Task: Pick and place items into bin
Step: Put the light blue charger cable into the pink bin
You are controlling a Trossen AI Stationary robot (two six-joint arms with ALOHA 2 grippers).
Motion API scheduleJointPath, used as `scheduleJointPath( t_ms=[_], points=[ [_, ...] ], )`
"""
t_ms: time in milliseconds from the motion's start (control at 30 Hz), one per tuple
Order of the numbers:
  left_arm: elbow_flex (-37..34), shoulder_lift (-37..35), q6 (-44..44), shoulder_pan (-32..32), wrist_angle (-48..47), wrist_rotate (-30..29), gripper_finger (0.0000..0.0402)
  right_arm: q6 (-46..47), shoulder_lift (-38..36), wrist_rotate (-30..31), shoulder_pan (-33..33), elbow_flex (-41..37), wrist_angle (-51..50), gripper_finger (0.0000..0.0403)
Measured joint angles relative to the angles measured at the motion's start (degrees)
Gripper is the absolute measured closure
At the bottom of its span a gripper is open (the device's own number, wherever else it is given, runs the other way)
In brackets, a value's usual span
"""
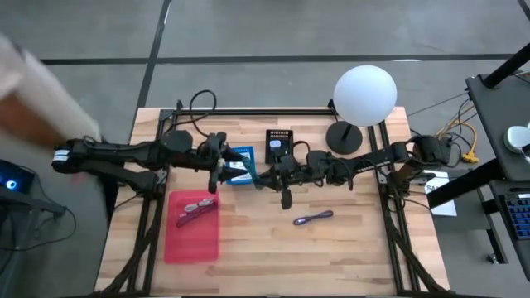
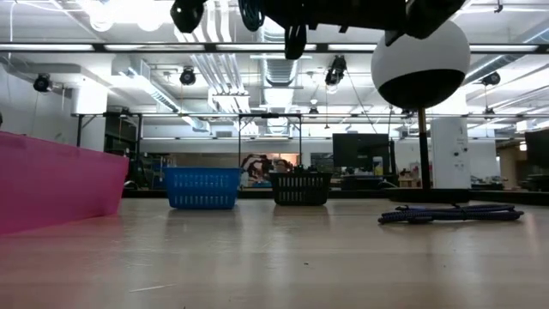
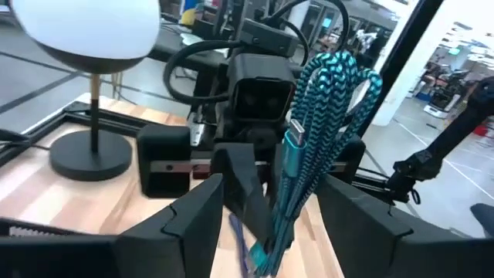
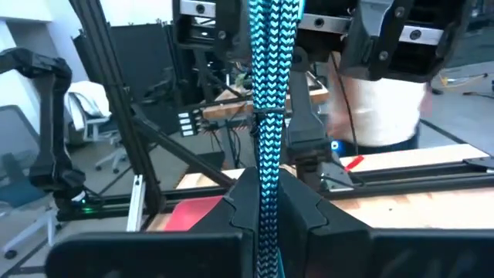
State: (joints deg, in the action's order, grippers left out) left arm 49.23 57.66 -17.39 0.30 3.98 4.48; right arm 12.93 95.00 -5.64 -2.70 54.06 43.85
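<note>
High view first, starting at the left of the frame. The left arm stretches in from the left edge, and its left gripper (image 1: 217, 170) hangs above the table (image 1: 348, 257) just left of centre. Below it, in the lower left, sits the pink bin (image 1: 178, 244) with a couple of thin pieces already inside. It is close under that arm, so I reckon the left side does the dropping.

At centre is a small blue basket (image 1: 240, 165), with a black basket (image 1: 279, 145) just up and to its right. The right gripper (image 1: 280, 184) reaches in from the right and meets the left one in mid-air.

The right wrist view shows why: its fingers are pinched tight on a teal cable (image 4: 266, 116), which stands up between them. In the left wrist view the same bundle dangles in the middle of the frame. The left claw is spread wide, one finger (image 3: 193, 212) on each side of the cable and not touching it. It looks like a hand-over lined up, with the grip yet to come.

Further right, a purple cable (image 1: 313, 218) lies loose on the wood, waiting its turn I'd guess. The ball lamp (image 1: 364, 95) stands at upper right, out of the way.
</note>
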Motion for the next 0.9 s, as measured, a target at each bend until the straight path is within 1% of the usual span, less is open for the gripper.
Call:
scheduleJointPath(
  t_ms=[300,533,633,733,800,900],
  points=[
    [0.0,5.1,-0.3,0.0,9.2,5.6,0.0207,-0.1,0.0,5.8,0.2,-0.1,-1.0,0.039],
    [0.0,5.1,-0.3,0.0,10.6,5.3,0.0208,0.1,0.0,6.0,0.2,-0.1,-1.6,0.039],
    [0.0,5.1,-0.3,0.0,10.6,5.5,0.0217,0.1,0.0,5.9,0.2,-0.1,-1.6,0.039],
    [0.0,5.3,-0.2,0.0,10.6,5.3,0.0248,0.0,0.0,5.8,0.2,-0.1,-1.6,0.039],
    [0.0,5.3,-0.2,0.0,10.5,5.3,0.0281,0.0,0.0,5.7,0.2,-0.1,-1.6,0.039],
    [0.0,5.4,0.3,0.1,10.4,5.1,0.0343,0.0,0.0,5.5,0.2,-0.1,-1.5,0.039]
  ],
)
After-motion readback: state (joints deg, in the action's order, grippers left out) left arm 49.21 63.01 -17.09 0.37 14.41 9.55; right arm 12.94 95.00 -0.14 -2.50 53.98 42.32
